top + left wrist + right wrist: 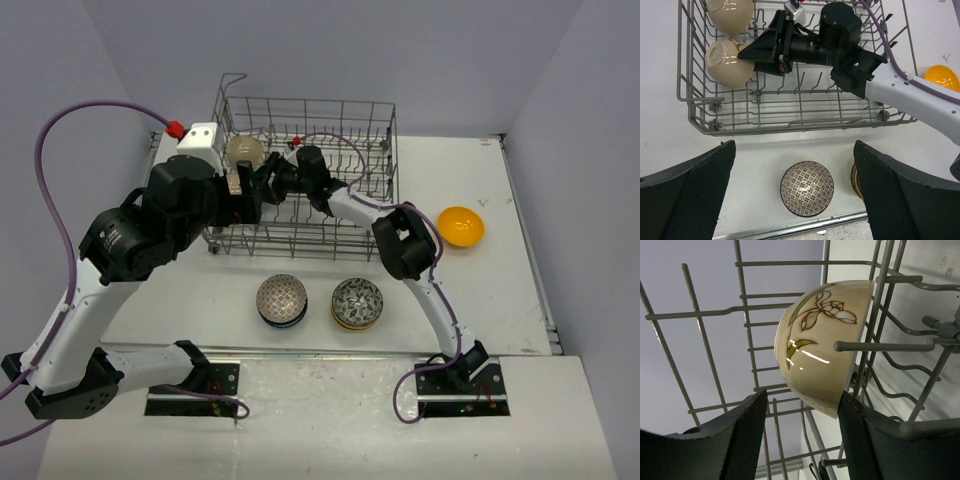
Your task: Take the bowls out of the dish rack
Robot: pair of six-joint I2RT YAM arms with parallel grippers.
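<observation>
The dish rack (pixel 340 215) stands in the upper middle of the top view. Its front wire edge runs just above two stacks of patterned bowls (pixel 281 300), which sit side by side in the lower middle of the table (pixel 520 300). An orange bowl (pixel 461 226) lies alone at the right, apart from the rack's right edge, with white tabletop showing all round it.

The right gripper (pixel 802 397) is inside the rack's left end. Its fingers stand partly apart, with the lower rim of a beige flowered bowl (pixel 825 340) between them. The finger at the right of that frame looks to be against the rim, while the other shows a gap, so nothing is clamped. Wire tines crowd close on both sides of the bowl.

In the left wrist view a second beige bowl (pixel 730 12) sits just above it in the upper left corner, and both are near the rack's left wall. Further right the rack is rows of upright tines.

The left gripper (pixel 794 147) hangs wide open, holding nothing, high over the front left part of the rack.
</observation>
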